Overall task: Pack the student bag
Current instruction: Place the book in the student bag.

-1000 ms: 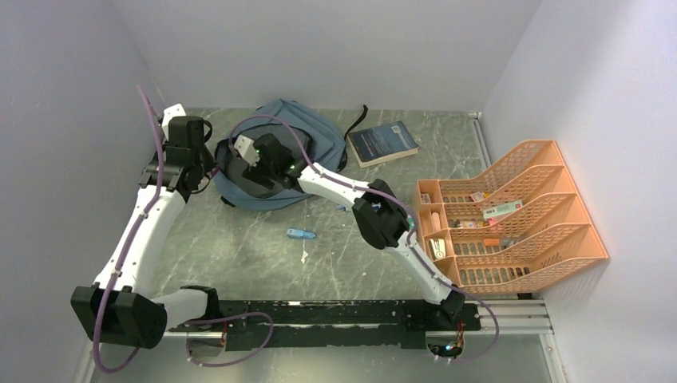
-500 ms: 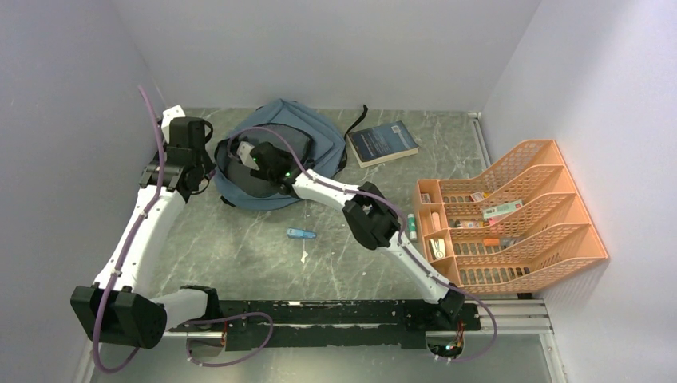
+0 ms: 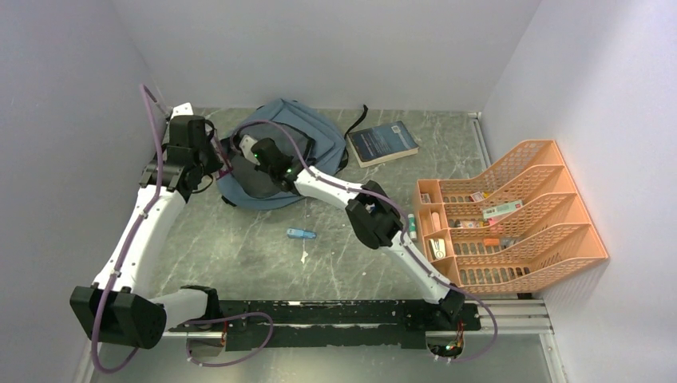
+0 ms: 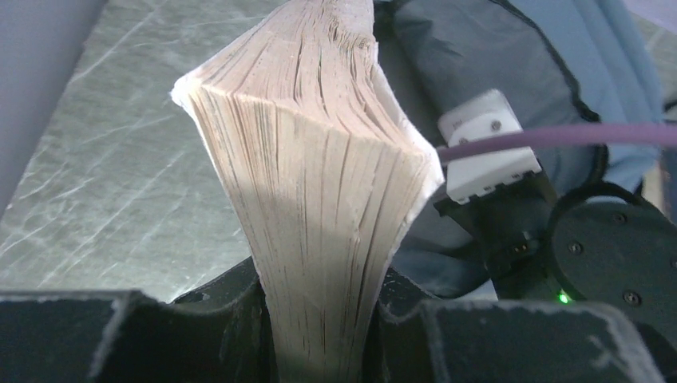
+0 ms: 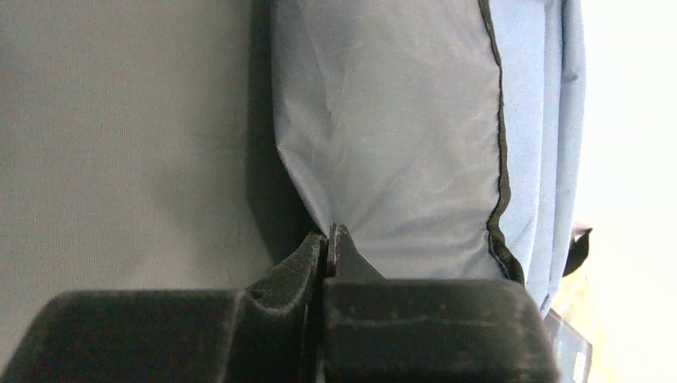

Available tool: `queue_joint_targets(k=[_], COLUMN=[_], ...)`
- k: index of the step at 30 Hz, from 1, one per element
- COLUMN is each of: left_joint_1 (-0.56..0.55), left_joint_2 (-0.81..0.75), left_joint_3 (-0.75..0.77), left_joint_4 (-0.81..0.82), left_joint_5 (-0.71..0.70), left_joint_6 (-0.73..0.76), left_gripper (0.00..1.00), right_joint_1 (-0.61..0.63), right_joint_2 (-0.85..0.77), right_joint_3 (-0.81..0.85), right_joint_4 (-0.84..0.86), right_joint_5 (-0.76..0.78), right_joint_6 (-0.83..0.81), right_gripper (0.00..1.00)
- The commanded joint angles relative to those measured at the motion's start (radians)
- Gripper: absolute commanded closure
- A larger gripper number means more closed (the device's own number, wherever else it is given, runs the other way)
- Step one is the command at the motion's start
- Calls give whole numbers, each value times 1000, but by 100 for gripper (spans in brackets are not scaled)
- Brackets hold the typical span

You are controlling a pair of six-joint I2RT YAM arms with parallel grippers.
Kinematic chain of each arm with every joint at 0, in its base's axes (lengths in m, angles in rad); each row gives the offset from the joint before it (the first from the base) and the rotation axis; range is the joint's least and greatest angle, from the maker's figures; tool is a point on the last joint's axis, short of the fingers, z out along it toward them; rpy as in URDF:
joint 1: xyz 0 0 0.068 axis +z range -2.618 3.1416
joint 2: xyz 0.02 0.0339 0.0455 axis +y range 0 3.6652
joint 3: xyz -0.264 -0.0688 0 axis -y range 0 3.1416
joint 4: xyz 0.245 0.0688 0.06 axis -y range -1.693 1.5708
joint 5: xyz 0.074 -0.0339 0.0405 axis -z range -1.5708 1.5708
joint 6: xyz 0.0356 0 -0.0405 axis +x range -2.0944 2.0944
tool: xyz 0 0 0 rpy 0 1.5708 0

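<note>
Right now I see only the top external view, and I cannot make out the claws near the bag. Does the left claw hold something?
Observer: Yes. In the left wrist view, the left claw is shut on a thick book, with the page edges facing the camera.
Operator: And the right claw, is it open?
Observer: No. The right wrist view shows the right claw shut, pinching the edge of the grey fabric of the student bag.
Operator: Is the book pressed flat along its whole length?
Observer: No. It is squeezed only at the grip, and farther out the pages fan apart.
</note>
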State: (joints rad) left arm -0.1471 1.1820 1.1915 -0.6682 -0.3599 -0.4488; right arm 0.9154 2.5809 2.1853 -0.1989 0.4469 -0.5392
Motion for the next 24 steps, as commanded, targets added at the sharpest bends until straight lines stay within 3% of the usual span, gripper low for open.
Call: queue_joint_targets(k=[1, 10, 24], left_joint_1=[-21, -30, 19], left_joint_2=[-23, -33, -14], left_joint_3=[62, -1, -75], left_joint_4=[119, 187, 234], left_joint_5=[134, 279, 349], left_joint_6=[24, -33, -146], left_gripper=[95, 95, 95], right_joint_1=[-15, -66, -88], right_joint_2=[-89, -160, -244], right_joint_3=[91, 182, 226], right_joint_4=[-116, -259, -349], right_joint_5=[-84, -210, -204], right_joint_6=[147, 337, 681], right_gripper=[100, 100, 100])
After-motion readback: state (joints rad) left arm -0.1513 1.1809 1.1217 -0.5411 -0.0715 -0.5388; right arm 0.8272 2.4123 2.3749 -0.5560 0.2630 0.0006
